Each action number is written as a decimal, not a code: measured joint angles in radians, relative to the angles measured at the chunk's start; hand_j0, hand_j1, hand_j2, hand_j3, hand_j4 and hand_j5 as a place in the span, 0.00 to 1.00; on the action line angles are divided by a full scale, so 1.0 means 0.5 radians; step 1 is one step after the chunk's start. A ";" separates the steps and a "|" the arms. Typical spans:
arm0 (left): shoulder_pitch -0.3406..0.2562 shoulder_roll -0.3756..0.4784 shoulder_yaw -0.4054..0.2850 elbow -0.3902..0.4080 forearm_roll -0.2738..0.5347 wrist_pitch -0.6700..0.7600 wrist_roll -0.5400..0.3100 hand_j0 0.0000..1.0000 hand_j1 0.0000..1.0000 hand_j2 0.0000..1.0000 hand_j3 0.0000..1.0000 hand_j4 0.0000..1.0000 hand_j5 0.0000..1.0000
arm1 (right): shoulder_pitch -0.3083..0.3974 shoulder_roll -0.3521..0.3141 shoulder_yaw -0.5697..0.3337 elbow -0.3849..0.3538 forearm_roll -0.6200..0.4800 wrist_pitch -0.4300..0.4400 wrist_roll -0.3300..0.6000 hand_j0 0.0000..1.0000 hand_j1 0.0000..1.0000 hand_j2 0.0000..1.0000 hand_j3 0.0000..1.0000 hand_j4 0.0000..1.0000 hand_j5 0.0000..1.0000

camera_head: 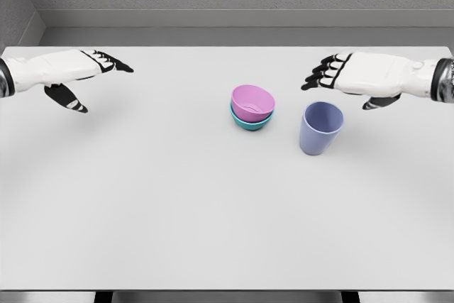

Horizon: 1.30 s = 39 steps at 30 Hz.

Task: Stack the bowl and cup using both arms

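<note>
With the pink bowl (pixel 252 102) already nested in the teal bowl (pixel 250 122) mid-surface, the blue cup (pixel 321 127) upright just beside remains, so the empty, spread right hand (pixel 355 76) likely must grasp it, while the left hand (pixel 67 76) hovers open.

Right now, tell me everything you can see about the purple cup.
The cup is a plain bluish-purple tumbler, matte like plastic, with no handle. It stands upright on the white table, mouth open and seemingly empty, tapering toward its base. It sits right of the stacked bowls, apart from them. The right hand hovers behind it, not touching.
</note>
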 measured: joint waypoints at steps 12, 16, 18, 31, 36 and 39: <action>0.000 0.003 0.000 0.000 0.002 0.000 0.000 1.00 1.00 1.00 1.00 1.00 1.00 | 0.018 0.003 0.105 -0.012 0.000 0.000 0.000 1.00 1.00 1.00 1.00 1.00 1.00; 0.000 0.002 0.000 0.000 0.002 0.000 0.000 1.00 1.00 1.00 1.00 1.00 1.00 | 0.015 0.004 0.150 0.006 -0.001 0.001 0.000 1.00 1.00 1.00 1.00 1.00 1.00; 0.000 0.002 0.000 0.000 0.002 0.000 0.000 1.00 1.00 1.00 1.00 1.00 1.00 | 0.018 0.014 0.178 0.024 0.000 0.000 0.000 1.00 1.00 1.00 1.00 1.00 1.00; 0.000 0.004 0.000 0.000 0.007 0.000 0.000 1.00 1.00 1.00 1.00 1.00 1.00 | 0.000 0.085 0.235 0.139 -0.004 0.003 -0.002 1.00 1.00 1.00 1.00 1.00 1.00; 0.000 0.004 0.000 0.000 0.010 0.000 0.000 1.00 1.00 1.00 1.00 1.00 1.00 | 0.000 0.092 0.235 0.145 -0.005 0.005 -0.003 0.76 0.76 0.76 0.76 0.76 0.76; 0.000 0.004 0.000 0.000 0.011 0.000 0.000 1.00 1.00 1.00 1.00 1.00 1.00 | -0.009 0.089 0.230 0.139 -0.002 0.004 -0.003 0.75 0.75 0.75 0.75 0.75 0.75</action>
